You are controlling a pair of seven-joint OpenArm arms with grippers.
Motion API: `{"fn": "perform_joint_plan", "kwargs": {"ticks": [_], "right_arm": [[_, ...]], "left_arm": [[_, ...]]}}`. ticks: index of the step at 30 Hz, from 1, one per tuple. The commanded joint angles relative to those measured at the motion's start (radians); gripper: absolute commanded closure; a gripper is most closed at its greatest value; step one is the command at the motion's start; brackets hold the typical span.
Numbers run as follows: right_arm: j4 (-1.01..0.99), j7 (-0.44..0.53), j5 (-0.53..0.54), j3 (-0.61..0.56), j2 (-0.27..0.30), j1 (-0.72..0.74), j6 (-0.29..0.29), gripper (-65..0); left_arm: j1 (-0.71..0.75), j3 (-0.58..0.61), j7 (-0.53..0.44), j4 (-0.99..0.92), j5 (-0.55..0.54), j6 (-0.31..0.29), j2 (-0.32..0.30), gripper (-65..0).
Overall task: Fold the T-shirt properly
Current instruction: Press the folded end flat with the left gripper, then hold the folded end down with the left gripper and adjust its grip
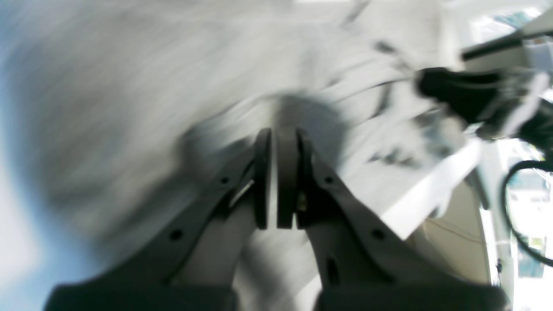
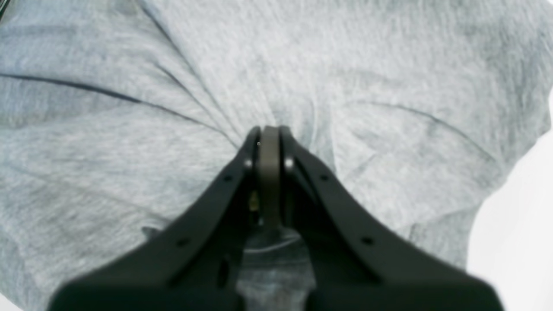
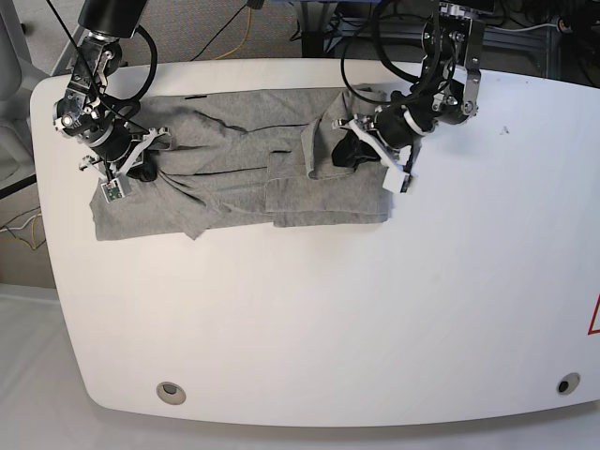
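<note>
A: Base view looks straight down on the whole table, both arms at its far edge.

B: Each wrist view peers along its own hand, tight on the T-shirt; that grey cloth shows in all three.

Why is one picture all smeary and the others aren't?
The left wrist view is streaked with motion blur: the T-shirt smears into grey lines, and only the left gripper looks fairly crisp. The right wrist view is sharper, showing the cloth's creases running to the right gripper, though the near finger bases are soft. The base view is evenly lit and clear, with the white table bright.
</note>
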Motion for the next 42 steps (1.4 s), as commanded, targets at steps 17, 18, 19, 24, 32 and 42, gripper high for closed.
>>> {"fn": "perform_joint_plan", "kwargs": {"ticks": [17,18,19,24,32,42], "right_arm": [[-0.026,-0.216,-0.151,-0.006,-0.001,-0.045,-0.009,0.0],[-0.026,-0.216,-0.151,-0.006,-0.001,-0.045,-0.009,0.0],[-0.026,-0.216,-0.151,-0.006,-0.001,-0.045,-0.009,0.0],[-0.026,-0.216,-0.151,-0.005,-0.001,-0.045,-0.009,0.0],[-0.026,-0.216,-0.151,-0.006,-0.001,-0.045,-0.009,0.0],[-0.024,-0.216,-0.151,-0.008,-0.002,-0.045,-0.009,0.0]], "left_arm": [[-0.016,-0.004,-0.020,-0.040,0.016,0.072,-0.018,-1.9],[-0.016,-0.004,-0.020,-0.040,0.016,0.072,-0.018,-1.9],[-0.016,-0.004,-0.020,-0.042,0.016,0.072,-0.018,-1.9],[-0.018,-0.004,-0.020,-0.042,0.015,0.072,-0.018,-1.9],[-0.025,0.002,-0.020,-0.045,0.010,0.069,0.000,-1.9],[-0.042,0.069,-0.022,-0.045,0.010,0.067,0.040,-1.9]]}}
